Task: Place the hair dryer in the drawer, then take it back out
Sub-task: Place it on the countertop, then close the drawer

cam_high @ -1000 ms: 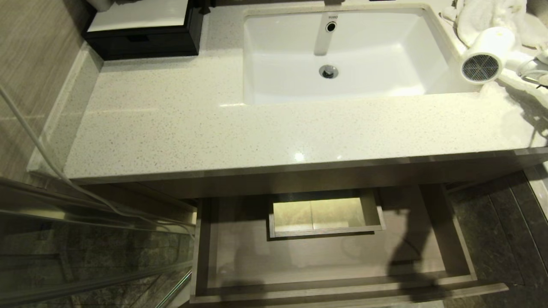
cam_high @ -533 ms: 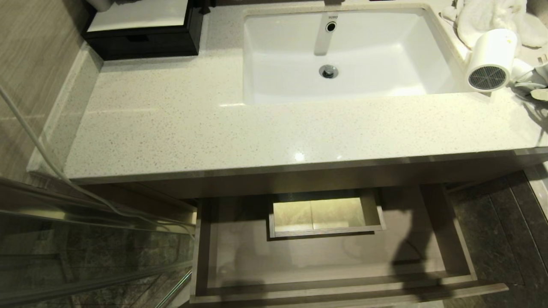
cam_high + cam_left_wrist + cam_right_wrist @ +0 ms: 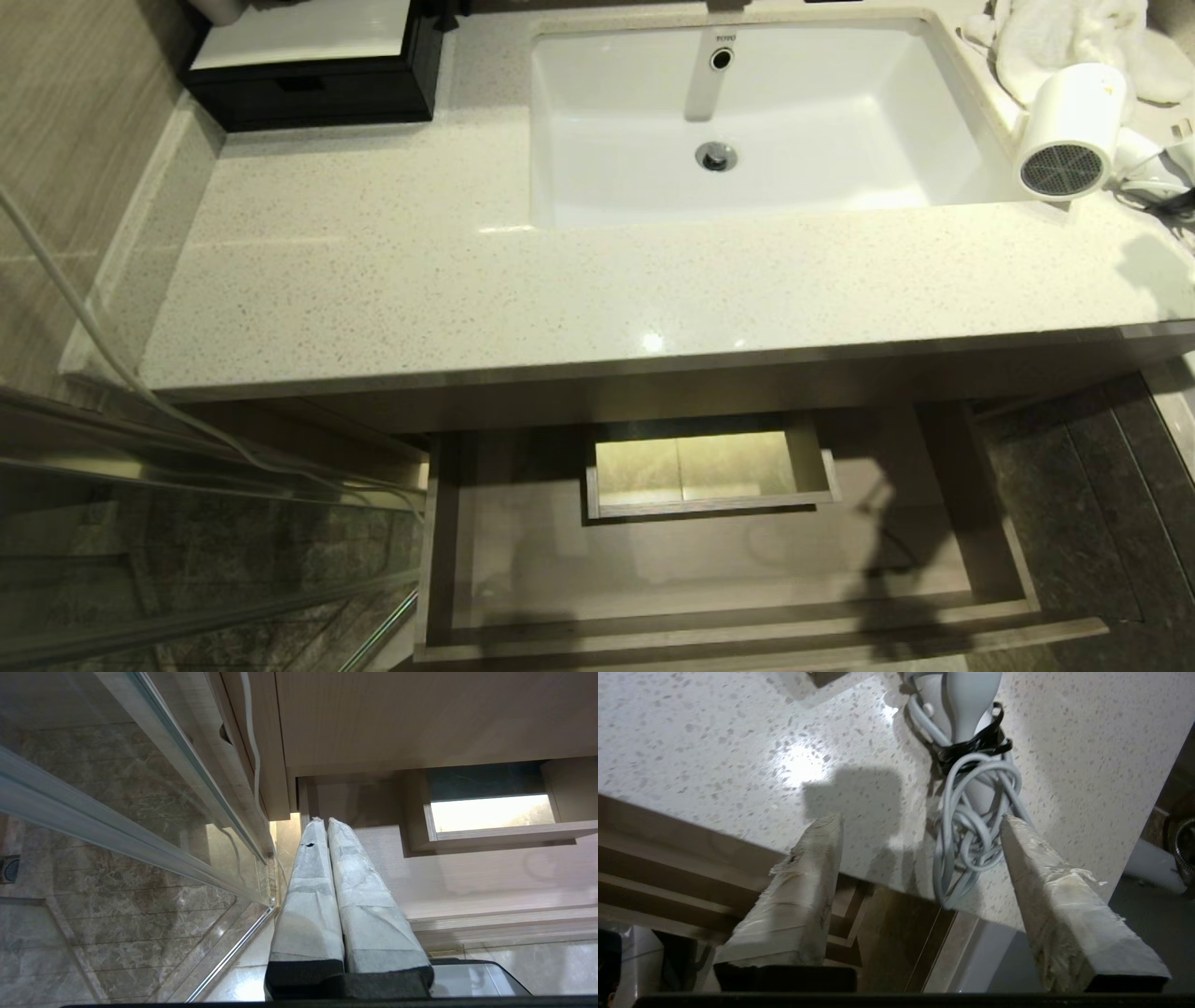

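Observation:
The white hair dryer (image 3: 1069,131) lies on the speckled counter (image 3: 467,271) right of the sink, its grey grille facing forward. In the right wrist view its handle (image 3: 966,704) and bundled cord (image 3: 971,830) rest on the counter near the front edge. My right gripper (image 3: 920,819) is open and holds nothing; the cord lies between its spread fingertips, close to one of them. It is outside the head view. The drawer (image 3: 728,569) is pulled out below the counter and holds nothing. My left gripper (image 3: 323,820) hangs shut beside the drawer (image 3: 467,872).
A white towel (image 3: 1074,33) is heaped behind the dryer. The sink (image 3: 840,112) takes up the middle of the counter, with a black box (image 3: 308,84) at the back left. A glass shower panel (image 3: 187,560) stands left of the drawer. The drawer's boxed cut-out (image 3: 709,467) sits at mid-back.
The hair dryer shifted slightly to the right and settled on the counter. The wrapped right finger seen beside it a second ago has left the head view at the right edge.

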You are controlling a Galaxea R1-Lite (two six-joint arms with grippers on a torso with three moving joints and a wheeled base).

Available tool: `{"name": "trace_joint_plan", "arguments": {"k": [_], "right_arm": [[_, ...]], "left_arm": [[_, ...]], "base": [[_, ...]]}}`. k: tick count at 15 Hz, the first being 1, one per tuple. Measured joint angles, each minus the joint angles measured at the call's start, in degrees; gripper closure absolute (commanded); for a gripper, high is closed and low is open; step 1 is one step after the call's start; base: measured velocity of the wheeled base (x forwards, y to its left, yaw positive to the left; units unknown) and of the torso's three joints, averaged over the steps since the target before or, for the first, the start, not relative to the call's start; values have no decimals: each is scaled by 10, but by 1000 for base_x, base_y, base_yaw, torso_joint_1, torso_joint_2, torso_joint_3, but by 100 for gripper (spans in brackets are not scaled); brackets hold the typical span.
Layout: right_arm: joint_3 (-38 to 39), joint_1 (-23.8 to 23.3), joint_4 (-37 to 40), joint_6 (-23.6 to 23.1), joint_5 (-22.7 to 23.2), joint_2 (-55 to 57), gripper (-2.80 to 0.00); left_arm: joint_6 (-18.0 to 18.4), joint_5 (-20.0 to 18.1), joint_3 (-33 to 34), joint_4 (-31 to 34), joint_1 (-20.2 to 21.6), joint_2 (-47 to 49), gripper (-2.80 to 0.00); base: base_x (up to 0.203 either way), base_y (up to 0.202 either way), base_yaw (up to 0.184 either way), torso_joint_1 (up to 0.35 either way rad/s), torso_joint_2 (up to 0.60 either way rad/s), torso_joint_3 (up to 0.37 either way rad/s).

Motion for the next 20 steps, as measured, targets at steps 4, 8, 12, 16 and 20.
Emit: {"name": "trace_joint_plan", "arguments": {"k": [4, 8, 12, 16, 20], "right_arm": [[108, -8, 30, 4, -31, -132, 0], [160, 6, 57, 25, -69, -223, 0], [166, 48, 58, 104, -111, -254, 0], [179, 111, 47, 189, -224, -272, 0], [201, 138, 31, 212, -276, -294, 0]], "left_arm": [[0, 0, 0, 0, -1, 0, 0], [0, 0, 0, 0, 0, 0, 0], [0, 0, 0, 0, 0, 0, 0], [0, 0, 0, 0, 0, 0, 0], [0, 0, 0, 0, -1, 0, 0]], "base": [[0, 0, 0, 0, 0, 0], [0, 0, 0, 0, 0, 0], [0, 0, 0, 0, 0, 0], [0, 0, 0, -238, 83, -156], [0, 0, 0, -298, 71, -223]]}}
